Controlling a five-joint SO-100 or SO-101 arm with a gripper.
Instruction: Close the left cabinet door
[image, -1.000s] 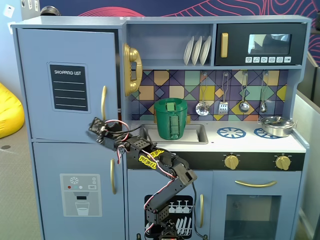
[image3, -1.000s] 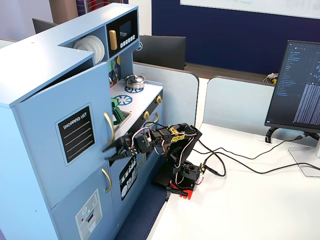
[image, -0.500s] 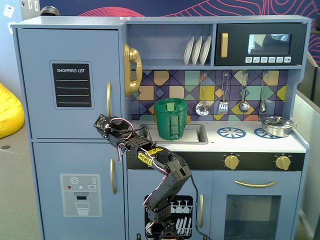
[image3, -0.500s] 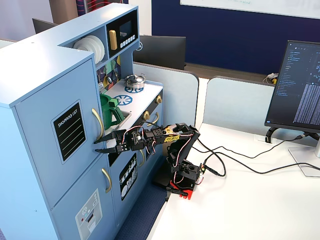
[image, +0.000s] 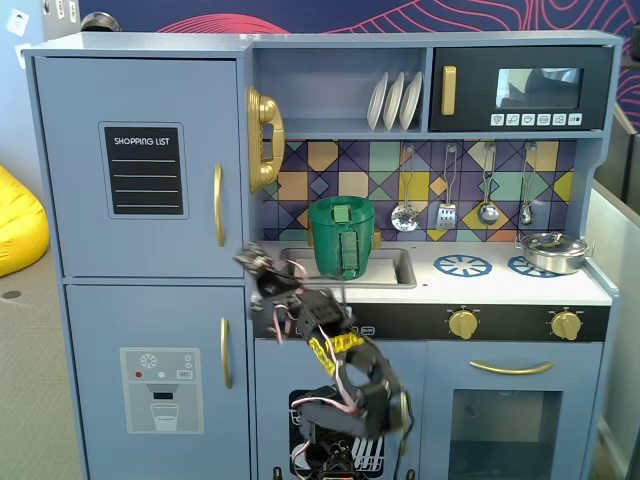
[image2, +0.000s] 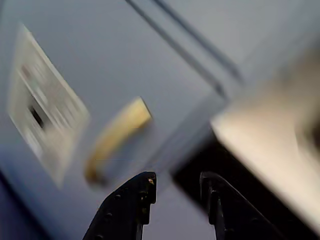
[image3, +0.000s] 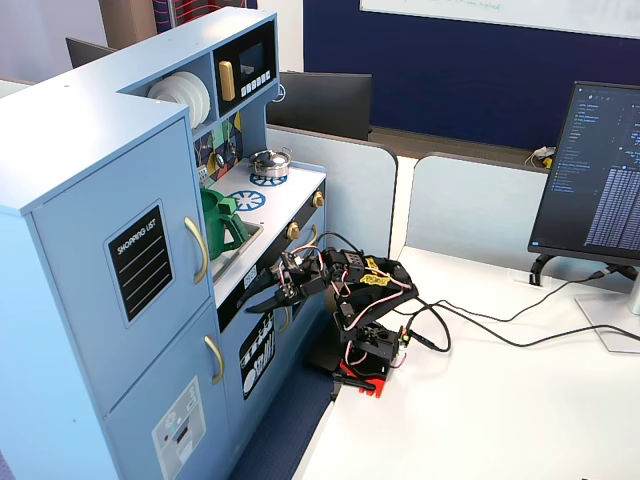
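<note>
Black plastic comes first: my jaws (image2: 175, 192) sit at the bottom of the wrist view, slightly parted and holding nothing. Just beyond them a blurred gold handle (image2: 117, 137) belongs, I judge, to the lower door with the dispenser graphic (image: 162, 388), not the one I want. The left cabinet door (image: 140, 165) is above it, on the left of the toy kitchen (image: 330, 45) in both fixed views, and it looks flush with the cabinet face, so little or no travel remains. Its long axis runs vertical, as does its curved gold handle (image: 218, 205) at its right edge; the chalkboard panel (image3: 140, 262) faces out toward the arm (image3: 350, 290). The risk I see is snagging the lower handle or striking the front of the counter (image: 520, 285) close to my jaws' right in the wrist view, since that view is smeared by motion blur.
</note>
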